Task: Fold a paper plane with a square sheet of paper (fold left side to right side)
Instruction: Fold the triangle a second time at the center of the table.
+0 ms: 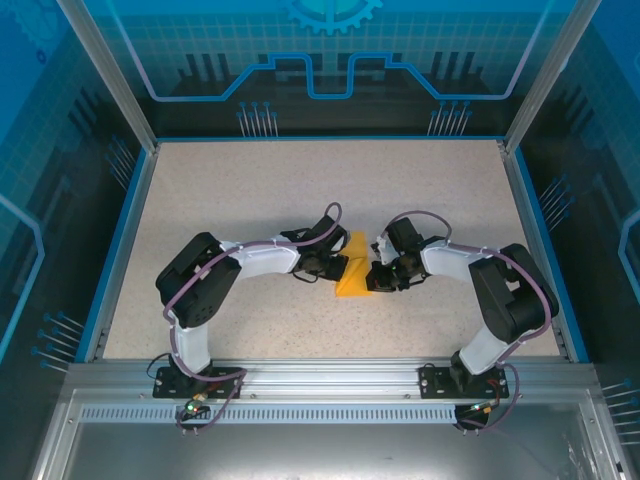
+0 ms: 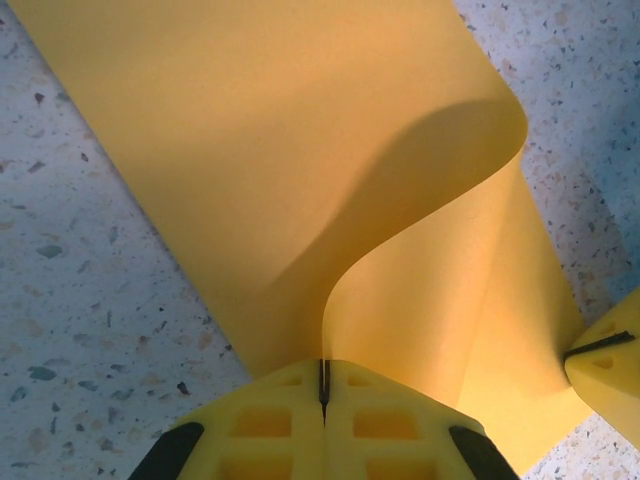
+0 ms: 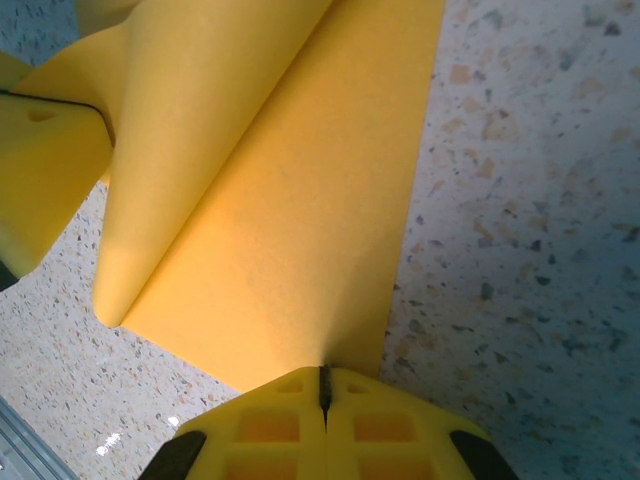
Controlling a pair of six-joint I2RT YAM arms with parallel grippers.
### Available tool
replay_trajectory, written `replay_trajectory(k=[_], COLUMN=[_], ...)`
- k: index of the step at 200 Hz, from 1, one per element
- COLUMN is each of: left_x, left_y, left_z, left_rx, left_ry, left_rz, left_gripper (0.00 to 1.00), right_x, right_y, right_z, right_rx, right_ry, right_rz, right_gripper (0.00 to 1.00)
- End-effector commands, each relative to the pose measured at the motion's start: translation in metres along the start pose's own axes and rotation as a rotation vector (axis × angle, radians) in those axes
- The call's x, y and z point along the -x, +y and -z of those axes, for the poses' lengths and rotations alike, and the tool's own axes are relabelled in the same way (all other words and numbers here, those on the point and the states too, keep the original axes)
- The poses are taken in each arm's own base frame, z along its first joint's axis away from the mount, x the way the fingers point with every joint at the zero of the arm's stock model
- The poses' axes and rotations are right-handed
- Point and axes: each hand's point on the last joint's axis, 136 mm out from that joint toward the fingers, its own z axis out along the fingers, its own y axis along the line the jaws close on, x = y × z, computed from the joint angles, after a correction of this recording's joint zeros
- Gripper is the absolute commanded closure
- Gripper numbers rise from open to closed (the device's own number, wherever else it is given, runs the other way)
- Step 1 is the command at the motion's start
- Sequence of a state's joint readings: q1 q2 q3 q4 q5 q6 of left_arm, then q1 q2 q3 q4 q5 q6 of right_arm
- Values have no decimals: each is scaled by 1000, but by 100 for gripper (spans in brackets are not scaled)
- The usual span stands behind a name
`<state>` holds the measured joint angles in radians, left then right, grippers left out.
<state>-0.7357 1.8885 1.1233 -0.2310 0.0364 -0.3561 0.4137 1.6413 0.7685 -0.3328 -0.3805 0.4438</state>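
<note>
Lying on the desk point(image 1: 250, 190) between the two arms: orange sheet point(image 1: 352, 272), partly folded, one flap curled up and over in a loose loop. Clamped at one edge by the left pincer point(image 2: 323, 388), pressed tight together on the paper. Clamped at the opposite edge by the right pincer point(image 3: 323, 385), likewise pressed together. Both low, facing each other across the fold.

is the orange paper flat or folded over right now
Partly folded, uncreased: the thin orange-yellow paper sheet curls over in a rounded loop, its edges pinched by the shut left pincer and right pincer.
</note>
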Motion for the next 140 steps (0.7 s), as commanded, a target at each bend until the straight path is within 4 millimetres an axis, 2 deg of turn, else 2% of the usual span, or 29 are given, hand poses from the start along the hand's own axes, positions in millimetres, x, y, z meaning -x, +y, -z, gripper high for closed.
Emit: replay_trajectory(k=[1,44,73,88,124,140], left_x=[2,0,-2,-3,-7,-8], left_y=[7,8,8,8,10,10], left_z=[-3,-6,-9,-10,-13,-12], left_rx=[29,32,23,20,25,25], left_ry=[7,12,18,24,36,37], left_rz=[-16,-16,-15,-15,-16,-17], left_gripper=[95,94,94,94,94,93], right_x=[-18,-18,-13,-7,19,31], right_y=[-17,-16,-8,1,28,42], right_z=[-8,-8,-4,1,27,31], right_rx=[-85,-81,-50,-17,125,196], right_ry=[69,69,47,22,-101,-135], right_rz=[-16,-14,1,14,23,17], right_gripper=[100,100,99,99,96,95])
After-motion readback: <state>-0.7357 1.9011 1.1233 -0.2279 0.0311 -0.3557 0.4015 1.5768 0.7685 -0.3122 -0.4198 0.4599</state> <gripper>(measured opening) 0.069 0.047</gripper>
